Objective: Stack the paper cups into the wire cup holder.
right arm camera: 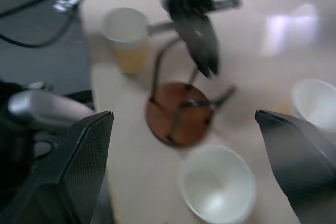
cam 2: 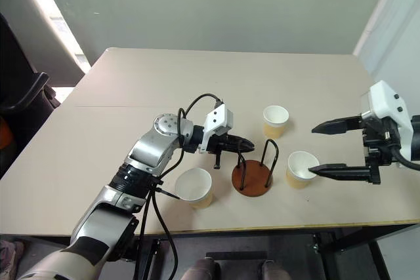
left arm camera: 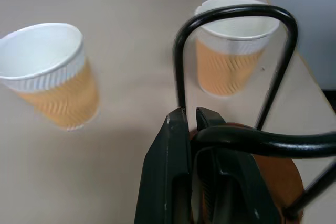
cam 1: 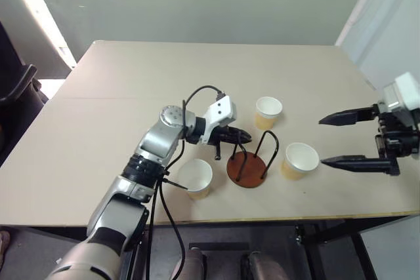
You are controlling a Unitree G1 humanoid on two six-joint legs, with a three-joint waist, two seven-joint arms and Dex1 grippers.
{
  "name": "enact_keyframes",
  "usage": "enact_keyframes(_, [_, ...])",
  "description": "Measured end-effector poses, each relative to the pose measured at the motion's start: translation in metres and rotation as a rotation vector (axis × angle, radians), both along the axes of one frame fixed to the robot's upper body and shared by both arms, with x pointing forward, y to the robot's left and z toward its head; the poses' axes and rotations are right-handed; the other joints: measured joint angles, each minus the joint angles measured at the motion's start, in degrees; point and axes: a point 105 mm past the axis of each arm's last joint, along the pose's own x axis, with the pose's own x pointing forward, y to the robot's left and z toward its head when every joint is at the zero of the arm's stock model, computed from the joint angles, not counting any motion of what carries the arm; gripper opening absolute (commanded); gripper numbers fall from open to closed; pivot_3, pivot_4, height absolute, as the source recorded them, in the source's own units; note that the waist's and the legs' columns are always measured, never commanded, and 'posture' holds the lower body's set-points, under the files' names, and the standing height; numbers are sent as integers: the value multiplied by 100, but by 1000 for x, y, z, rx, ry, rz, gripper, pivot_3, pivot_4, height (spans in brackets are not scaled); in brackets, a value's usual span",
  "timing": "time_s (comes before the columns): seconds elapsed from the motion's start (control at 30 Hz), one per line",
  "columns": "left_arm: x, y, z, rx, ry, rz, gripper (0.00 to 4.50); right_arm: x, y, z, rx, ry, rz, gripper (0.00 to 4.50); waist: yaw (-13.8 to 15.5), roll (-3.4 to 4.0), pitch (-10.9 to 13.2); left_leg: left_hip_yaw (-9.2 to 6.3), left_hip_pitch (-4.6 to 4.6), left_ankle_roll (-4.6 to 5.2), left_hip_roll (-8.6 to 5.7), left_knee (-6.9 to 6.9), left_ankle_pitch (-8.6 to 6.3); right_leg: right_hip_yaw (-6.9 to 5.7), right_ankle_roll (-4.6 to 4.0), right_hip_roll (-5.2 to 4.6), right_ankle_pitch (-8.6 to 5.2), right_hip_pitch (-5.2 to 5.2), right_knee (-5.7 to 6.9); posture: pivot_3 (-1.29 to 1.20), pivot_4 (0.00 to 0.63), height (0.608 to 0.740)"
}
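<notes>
From the head camera, the wire cup holder [cam 1: 249, 164] stands upright mid-table (loops pointing up) among three upright paper cups [cam 1: 268, 111]. The left gripper [left arm camera: 190, 120], fingers closed on a loop, grips it. The right gripper [right arm camera: 184, 150] spreads wide over one cup.

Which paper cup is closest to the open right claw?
The cup just right of the wire holder, beside the right claw. The others stand behind the holder and at its left.
</notes>
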Motion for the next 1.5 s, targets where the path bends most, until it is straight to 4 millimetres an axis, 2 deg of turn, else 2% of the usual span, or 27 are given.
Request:
enact_keyframes(0.13, [-9,2,-5,23,-6,-2,26,0,5,-5,1,11,0,4500,3,0,0,4,0,11,-7,25,-13,15,17,-12,0,8,-2,0,150,740])
enact_keyframes(0.23, [-12,6,-9,64,-7,0,926,1,6,-11,-18,30,-2,4500,6,0,0,4,4,42,-8,28,-31,19,17,-18,1,12,-2,0,150,740])
enact_keyframes(0.33, [-15,13,-24,108,45,21,1907,7,-1,-30,-96,77,-43,4500,7,1,0,3,4,58,-4,25,-40,19,13,-18,2,8,1,0,150,740])
enact_keyframes(0.5, [-18,15,-23,132,34,13,3618,15,-13,-50,-193,98,-91,4500,4,4,0,3,4,66,-2,23,-46,20,9,-19,5,6,1,0,150,740])
enact_keyframes(0.73, [-22,22,-20,146,11,-11,3618,22,-18,-62,-259,102,-91,4500,-15,4,0,3,4,71,-2,21,-50,21,10,-19,5,6,1,0,150,740])
enact_keyframes(0.9, [-16,29,-4,124,-44,13,3618,29,-18,-73,-308,105,-77,4500,-18,4,0,3,4,73,-1,22,-52,21,9,-20,7,5,0,0,150,740])
enact_keyframes(1.2, [-13,67,24,138,-137,52,3618,37,-15,-91,-360,131,-26,4500,-52,6,0,1,2,75,6,17,-56,21,5,-19,10,-2,-2,0,150,740])
enact_keyframes(1.33, [-36,94,46,130,-124,25,3663,43,-4,-102,-363,136,11,3690,-97,6,0,2,0,72,11,12,-62,20,-8,-18,15,-14,-2,0,150,740])
enact_keyframes(1.43, [-57,109,60,116,-108,22,3663,47,-3,-107,-390,130,11,2605,-125,6,1,2,0,69,16,9,-65,18,-17,-18,12,-18,-2,0,150,740])
enact_keyframes(1.5, [-71,122,60,137,-91,40,3663,48,-2,-107,-395,117,15,1938,-135,9,0,3,1,67,21,7,-68,18,-26,-18,6,-20,0,0,150,740])
